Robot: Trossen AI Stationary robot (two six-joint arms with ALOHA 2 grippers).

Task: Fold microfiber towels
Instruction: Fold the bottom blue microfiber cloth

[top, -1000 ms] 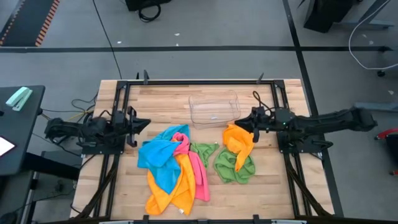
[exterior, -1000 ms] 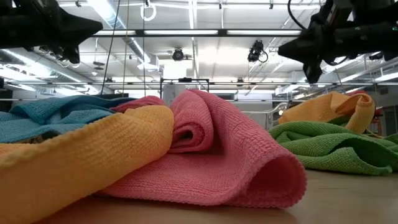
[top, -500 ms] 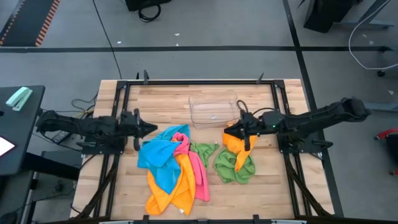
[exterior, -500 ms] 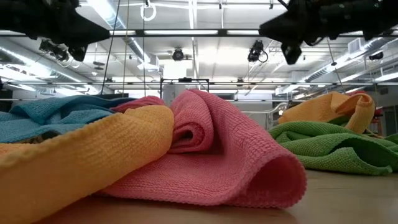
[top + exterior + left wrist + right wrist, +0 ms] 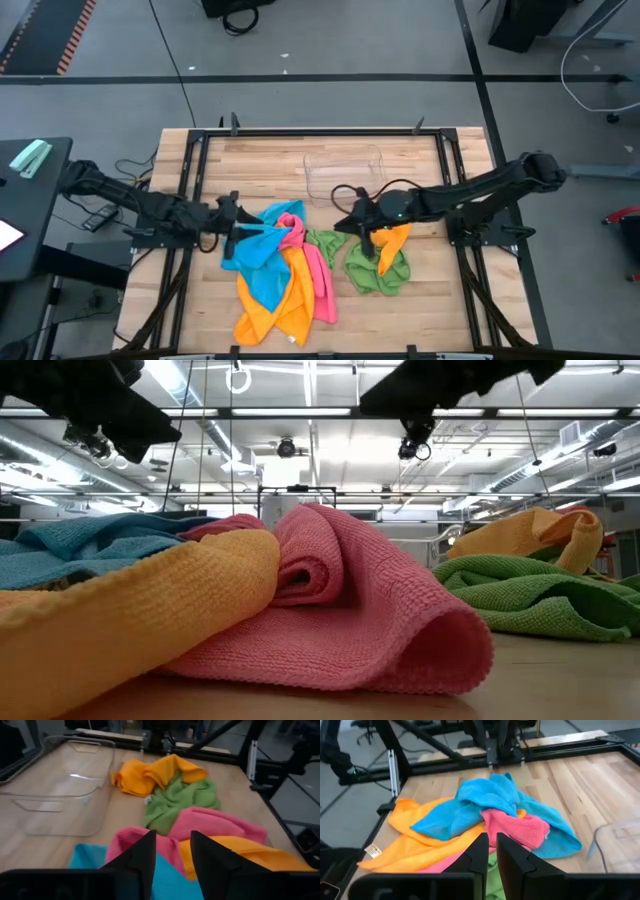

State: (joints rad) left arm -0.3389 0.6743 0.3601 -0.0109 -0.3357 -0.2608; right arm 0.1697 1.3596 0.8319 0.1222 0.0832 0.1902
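Observation:
A heap of microfiber towels lies left of the table's middle: blue (image 5: 252, 255), pink (image 5: 312, 255) and orange (image 5: 282, 305). To its right, a green towel (image 5: 375, 268) lies partly under another orange one (image 5: 395, 238). My left gripper (image 5: 238, 215) hangs open above the blue towel's left edge, with the heap (image 5: 150, 845) ahead of its fingers (image 5: 172, 836). My right gripper (image 5: 340, 222) hovers shut between the two heaps and faces the blue and pink towels (image 5: 490, 805). Neither gripper holds anything.
A clear plastic tray (image 5: 345, 175) stands on the wooden table behind the towels, toward the far edge. A black metal frame (image 5: 300, 132) runs around the table. Bare wood shows along the far edge and at the near right.
Both grippers have moved toward the table's middle. The left has gone right, from the left frame to the blue towel's edge. The right has gone left, from beside the tray, over the right-hand orange towel, to the gap between the heaps. The towels lie as before.

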